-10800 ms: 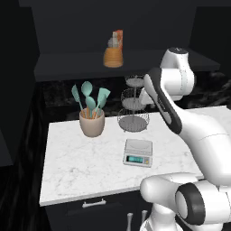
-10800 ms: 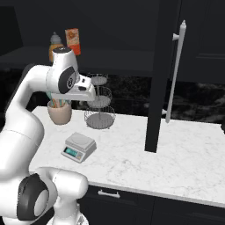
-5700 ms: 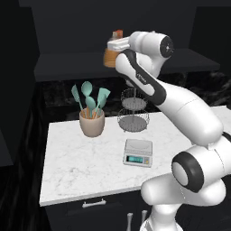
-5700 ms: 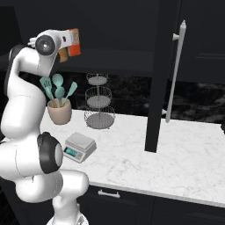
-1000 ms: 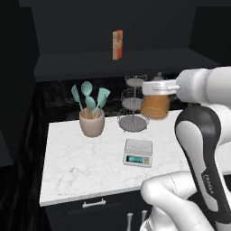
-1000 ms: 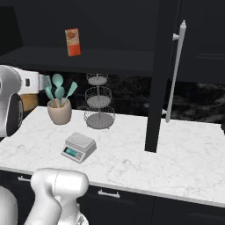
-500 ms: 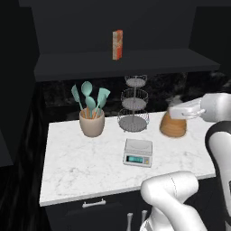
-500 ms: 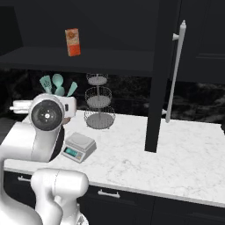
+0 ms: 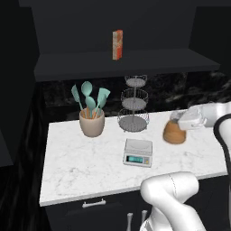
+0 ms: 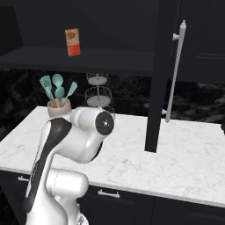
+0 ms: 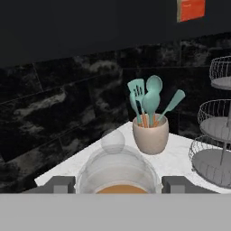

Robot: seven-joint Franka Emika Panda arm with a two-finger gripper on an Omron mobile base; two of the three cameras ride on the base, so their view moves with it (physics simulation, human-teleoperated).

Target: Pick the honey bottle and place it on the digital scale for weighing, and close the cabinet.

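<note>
Gripper [image 9: 180,122] clamps our honey bottle [image 9: 173,131], seemingly above the counter's [image 9: 81,167] back part, beside the digital scale [image 9: 138,152].

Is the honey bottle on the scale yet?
Not yet. The honey bottle is in the gripper, off to the right of the digital scale, whose platform is bare.

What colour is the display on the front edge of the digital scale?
Teal, lit against the light-grey digital scale; it shows best in the left base view.
</note>
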